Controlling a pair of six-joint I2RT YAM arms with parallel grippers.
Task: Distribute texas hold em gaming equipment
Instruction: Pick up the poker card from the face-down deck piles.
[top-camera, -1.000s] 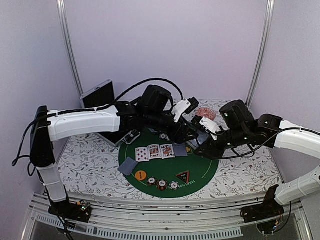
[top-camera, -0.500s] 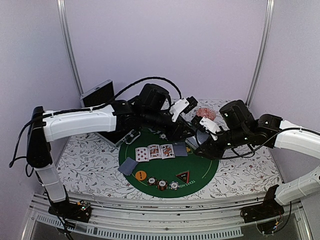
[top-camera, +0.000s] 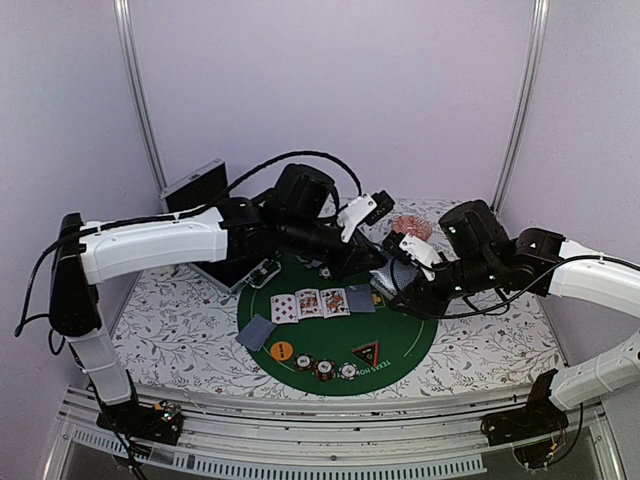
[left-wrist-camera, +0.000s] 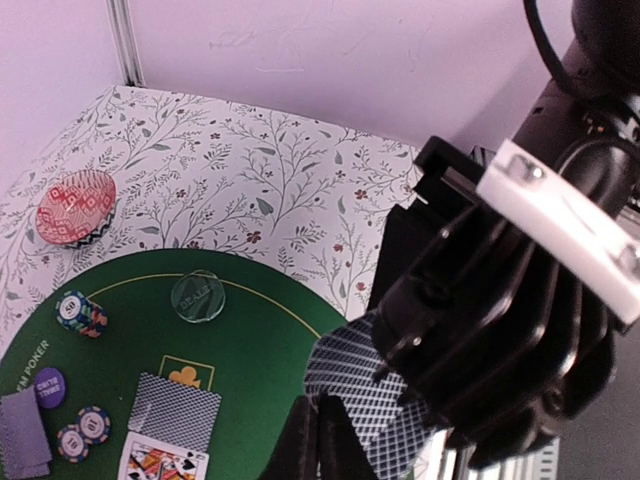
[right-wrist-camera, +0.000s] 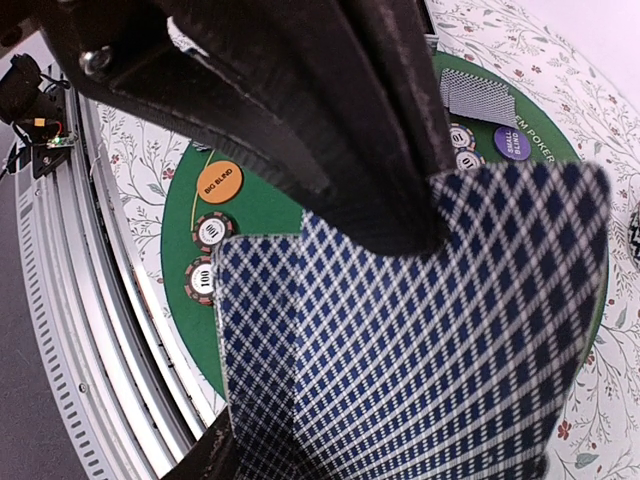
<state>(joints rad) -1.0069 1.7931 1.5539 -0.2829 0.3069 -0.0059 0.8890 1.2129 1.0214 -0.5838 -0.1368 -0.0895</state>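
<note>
Cards rest on the green mat (top-camera: 405, 345): a face-down card (top-camera: 256, 332) at its left, then three face-up cards (top-camera: 310, 303), with the orange disc (top-camera: 281, 351), chips (top-camera: 324, 368) and triangular marker (top-camera: 366, 352) near the front. The left gripper (left-wrist-camera: 318, 442), jaws pressed together, meets the edge of the card fan (left-wrist-camera: 365, 400); whether it pinches one is unclear. The right gripper (top-camera: 402, 283) clamps that fan above the mat's right side.

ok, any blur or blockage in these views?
Top external: even light, sharp, no glare on the green mat. Left wrist: the right arm blocks the right half; chips sharp. Right wrist: one of its fingers, dark and soft, covers the top; card fan fills most of the rest.
</note>
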